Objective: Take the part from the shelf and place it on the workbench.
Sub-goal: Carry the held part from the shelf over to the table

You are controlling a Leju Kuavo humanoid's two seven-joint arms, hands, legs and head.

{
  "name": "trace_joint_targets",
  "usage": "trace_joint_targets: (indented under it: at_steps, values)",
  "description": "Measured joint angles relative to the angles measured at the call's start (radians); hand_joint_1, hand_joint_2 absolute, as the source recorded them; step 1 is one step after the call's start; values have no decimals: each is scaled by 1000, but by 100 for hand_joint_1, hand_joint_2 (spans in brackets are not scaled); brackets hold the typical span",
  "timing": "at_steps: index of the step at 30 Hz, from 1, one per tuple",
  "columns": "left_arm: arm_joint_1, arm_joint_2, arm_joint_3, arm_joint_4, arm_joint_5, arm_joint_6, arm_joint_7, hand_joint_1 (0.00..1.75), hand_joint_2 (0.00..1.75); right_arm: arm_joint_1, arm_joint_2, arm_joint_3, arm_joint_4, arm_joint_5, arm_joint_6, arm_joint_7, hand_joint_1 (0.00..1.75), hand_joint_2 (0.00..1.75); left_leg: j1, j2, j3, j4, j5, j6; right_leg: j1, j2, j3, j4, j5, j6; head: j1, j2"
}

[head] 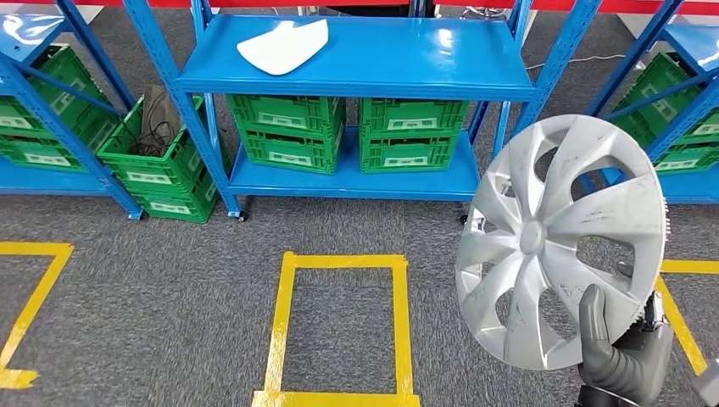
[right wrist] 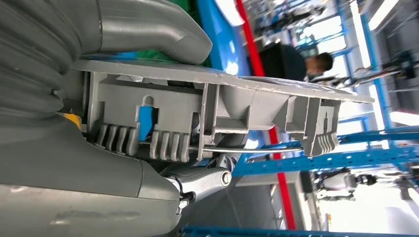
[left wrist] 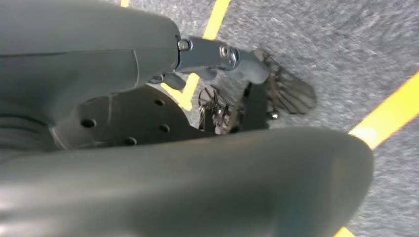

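Held upright in the right robot hand point(head: 623, 356): a silver hubcap point(head: 561, 242), gripped at its lower rim, thumb pressed on the front face, remaining fingers behind. Disc roughly vertical, face turned toward the head camera and tilted slightly left, spokes fanning from the centre hub; round part, so no long axis to tell. Up in the air above the grey carpeted floor point(head: 169, 305), to the right of a yellow tape rectangle point(head: 339, 326), in front of the right end of the blue shelf point(head: 356, 59).

From the right wrist, hubcap point(right wrist: 217, 106) seen edge-on, ribbed clips and a wire ring along its back, thumb point(right wrist: 148, 27) over one face, right robot hand point(right wrist: 99, 148) clamped on the rim.

Left robot hand point(left wrist: 237, 84) hanging over the floor with yellow tape lines; fingers curled in, nothing between them.

On the upper shelf board, near its left end, a white curved panel point(head: 282, 45). On the lower board, green crates point(head: 288, 131) side by side. More green crates point(head: 157, 170) on the floor just left of the shelf leg, dark cables inside one.
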Motion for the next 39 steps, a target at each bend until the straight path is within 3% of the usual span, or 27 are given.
trace_joint_targets:
  at_steps: [2, 3, 5, 7, 9, 11, 12, 13, 14, 16, 18, 19, 20, 22, 23, 25, 26, 27, 28, 29, 31, 32, 33, 35, 37, 39]
  values:
    - [0, 9, 0, 0, -14, -11, 14, 0, 0, -18, -3, 11, 6, -18, 8, -22, 175, 175, -1, -1, -26, 15, 11, -10, -1, 1, 91, -139, 19, -1, 9, 0]
    - [1, 16, 0, 1, -18, -16, 16, 0, 0, -26, -4, 16, 11, -22, 10, -26, 175, 175, -3, -2, -34, 19, 18, -16, 0, 3, 120, -185, 17, -4, 12, 0]
    - [2, 28, 0, 3, -26, -26, 16, 0, 0, -35, -4, 26, 23, -27, 11, -32, 175, 175, -4, -3, -42, 21, 37, -28, 6, 5, 131, -211, 13, -17, 13, 0]
    - [4, 37, -2, 5, -35, -33, 18, 0, 0, -41, -4, 37, 40, -29, 11, -37, 175, 175, -2, -4, -51, 26, 37, -39, 4, 1, 114, -212, 29, -36, 11, 0]
    - [6, 42, -3, 6, -41, -36, 24, 0, 0, -44, -4, 47, 58, -30, 9, -40, 175, 175, 0, -4, -78, 81, -29, -47, 3, -4, 98, -215, 51, -56, 3, 0]
    - [6, 43, -4, 6, -44, -34, 41, 0, 0, -45, -4, 56, 74, -37, 7, -45, 175, 175, 3, -4, -112, 204, -123, -51, 9, -6, 72, -211, 72, -67, -8, 0]
    - [6, 43, -5, 6, -44, -33, 54, 0, 0, -45, -4, 60, 83, -44, 8, -49, 175, 175, 3, -4, -120, 263, -148, -52, 12, -6, 56, -210, 83, -69, -13, 0]
    - [6, 43, -6, 6, -43, -32, 68, 0, 0, -45, -4, 65, 93, -51, 9, -53, 175, 175, 4, -4, -117, 301, -152, -51, 15, -7, 40, -208, 95, -70, -16, 0]
    - [6, 44, -6, 6, -36, -34, 84, 0, 0, -45, -4, 70, 101, -56, 12, -58, 175, 175, 3, -4, -97, 303, -137, -48, 18, -6, 24, -208, 106, -70, -19, 0]
    - [6, 46, -6, 6, -5, -51, 103, 0, 0, -45, -4, 79, 113, -62, 16, -65, 175, 175, 0, -5, -4, 204, -94, -33, 23, -5, -2, -206, 127, -70, -27, 0]
    - [4, 49, -1, 6, 31, -75, 105, 0, 0, -48, -4, 84, 121, -64, 20, -68, 175, 175, -8, -5, 108, 51, -97, -17, 27, -5, -18, -206, 146, -66, -31, 0]
    - [3, 50, 2, 6, 40, -84, 101, 0, 0, -51, -4, 85, 125, -64, 21, -68, 175, 175, -13, -5, 142, 1, -105, -13, 25, -7, -23, -207, 156, -61, -30, 0]
    - [2, 51, 4, 6, 45, -90, 96, 0, 0, -53, -4, 86, 129, -65, 21, -68, 175, 175, -17, -5, 156, -27, -109, -11, 23, -8, -26, -210, 166, -56, -29, 0]
    - [3, 48, 7, 6, 46, -94, 87, 0, 0, -56, -5, 88, 136, -67, 24, -66, 175, 175, -17, -3, 144, -44, -86, -7, 20, -7, -32, -215, 178, -45, -32, 0]
    - [3, 47, 7, 6, 44, -93, 84, 0, 0, -56, -6, 90, 139, -68, 27, -64, 175, 175, -14, 0, 135, -52, -72, -3, 20, -5, -40, -206, 160, -40, -32, 0]
    - [4, 45, 8, 6, 42, -90, 82, 0, 0, -56, -10, 92, 143, -69, 32, -60, 175, 175, -7, 4, 115, -60, -43, 5, 16, -1, -63, -135, 70, -28, -25, 0]
    - [4, 45, 9, 6, 42, -88, 81, 0, 0, -56, -11, 93, 146, -69, 34, -58, 175, 175, -6, 5, 98, -58, -30, 8, 13, 0, -73, -75, 18, -22, -19, 0]
    - [4, 43, 9, 6, 41, -88, 80, 0, 0, -56, -13, 93, 148, -69, 34, -56, 175, 175, -5, 5, 79, -54, -18, 8, 9, 0, -79, -12, -14, -16, -14, 0]
    - [4, 41, 10, 6, 41, -88, 79, 0, 0, -57, -14, 94, 151, -69, 35, -55, 175, 175, -5, 6, 58, -48, -6, 6, 4, -1, -77, 38, -19, -11, -10, 0]
    - [4, 39, 12, 6, 40, -88, 78, 0, 0, -57, -14, 95, 153, -70, 36, -54, 175, 175, -3, 6, 36, -40, 5, 3, 1, -1, -66, 63, 1, -5, -7, 0]
    - [4, 35, 14, 6, 36, -85, 77, 0, 0, -58, -16, 97, 157, -70, 37, -51, 175, 175, 3, 7, -11, -16, 23, -6, -9, -1, -2, 13, 59, 8, -2, 0]
    - [4, 35, 14, 6, 30, -81, 76, 0, 0, -60, -16, 98, 158, -70, 37, -49, 175, 175, 4, 6, -32, -1, 29, -13, -12, 0, 50, -51, 57, 16, 3, 0]
    - [4, 35, 14, 6, 24, -76, 76, 0, 0, -63, -16, 99, 160, -69, 38, -46, 175, 175, 3, 6, -49, 13, 35, -20, -13, 1, 97, -119, 39, 15, 8, 0]
    - [5, 34, 14, 6, 14, -65, 78, 0, 0, -68, -16, 102, 164, -69, 38, -41, 175, 175, 1, 5, -62, 26, 46, -32, -7, 2, 140, -199, -7, 1, 11, 0]
    - [6, 33, 14, 6, 12, -52, 83, 0, 0, -69, -16, 103, 169, -69, 37, -38, 175, 175, 5, 2, -66, 26, 54, -44, -4, -3, 128, -206, -3, -25, 5, 0]
    - [8, 32, 14, 6, 16, -34, 86, 0, 0, -70, -16, 104, 174, -68, 33, -36, 175, 175, 9, 0, -83, 59, 6, -52, -5, -13, 118, -207, 12, -47, 0, 0]
